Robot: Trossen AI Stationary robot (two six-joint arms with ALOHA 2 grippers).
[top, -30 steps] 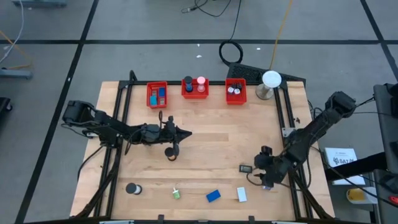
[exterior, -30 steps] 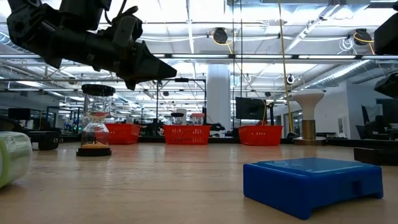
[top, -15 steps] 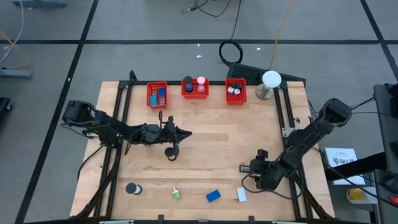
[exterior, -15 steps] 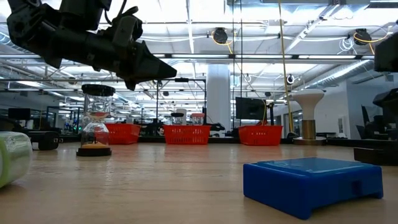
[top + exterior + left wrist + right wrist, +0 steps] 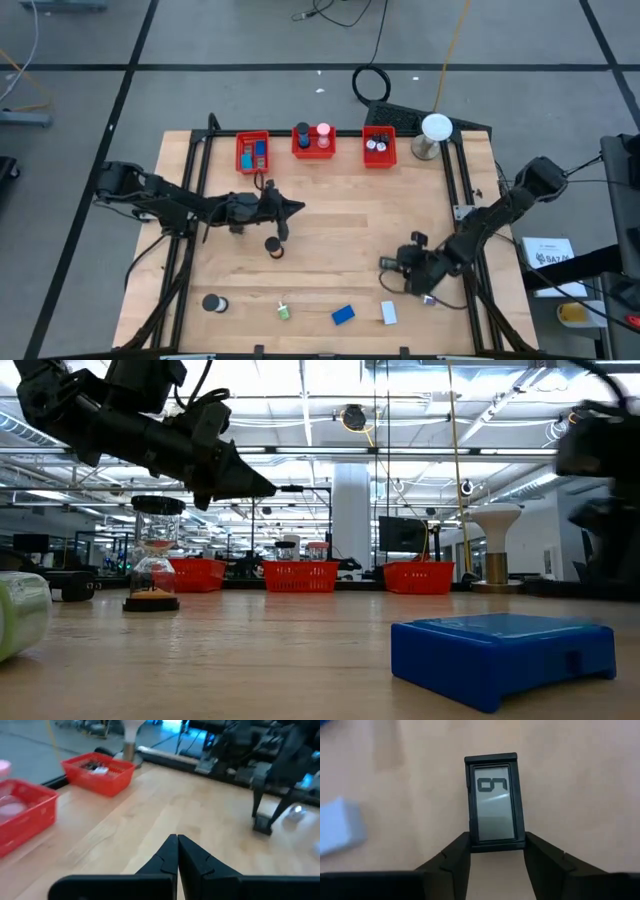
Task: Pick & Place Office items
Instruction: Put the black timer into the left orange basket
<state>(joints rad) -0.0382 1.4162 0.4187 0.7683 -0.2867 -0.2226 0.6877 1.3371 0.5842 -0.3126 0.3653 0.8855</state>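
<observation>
My right gripper (image 5: 398,266) is low over the table's near right part, shut on a small black digital counter (image 5: 493,800) with a grey screen. My left gripper (image 5: 297,207) is shut with nothing in it and hangs above the table's middle left, pointing right; its tips (image 5: 177,842) are closed together. Just near of it an hourglass (image 5: 273,244) stands upright on its base. Along the near edge lie a black roll (image 5: 212,303), a green roll (image 5: 285,312), a blue block (image 5: 343,315) and a white block (image 5: 389,313). My right gripper pinches the counter between its two fingers (image 5: 460,852), which sit on its two long sides at the end nearest the gripper (image 5: 495,845). They slant down at it from the table's right and lie along its length. The counter is held just off the table, screen up.
Three red bins (image 5: 253,152) (image 5: 312,141) (image 5: 379,146) stand in a row at the far edge, holding small items. A white dome lamp (image 5: 435,130) stands at the far right corner. Black frame rails run along both sides of the table.
My right gripper has moved down and toward the table's left, onto the black counter, and its fingers now stand at the counter's sides. My left gripper has swung slightly toward the far edge. The counter has been lifted slightly; the other items on the table have stayed in place.
</observation>
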